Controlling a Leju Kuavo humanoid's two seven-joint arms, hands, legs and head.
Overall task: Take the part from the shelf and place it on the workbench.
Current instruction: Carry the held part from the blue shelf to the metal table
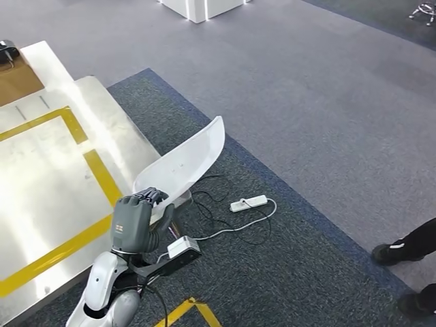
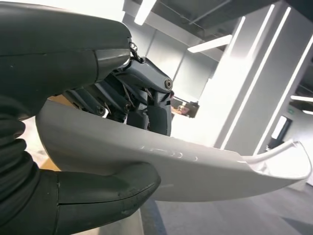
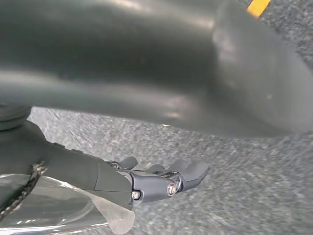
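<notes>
Gripped at its near end between thumb and fingers of the left hand (image 1: 135, 225), the long white part (image 1: 182, 165) is held beside the workbench (image 1: 46, 177) edge, while the right hand (image 3: 147, 178) is seen empty, fingers extended over carpet.

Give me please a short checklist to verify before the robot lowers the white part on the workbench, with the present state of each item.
1. Left hand grips the white part: ok; in the left wrist view the thumb and fingers close around it.
2. Part above the workbench: not ok; most of it hangs past the edge, over the carpet.
3. Yellow-marked area free: ok where visible.
4. Cables and power strip on the floor: ok, below the part and apart from it.
5. Person's feet at the right: ok, apart from the part.
6. Right hand holds nothing: ok, fingers apart over the floor.
</notes>
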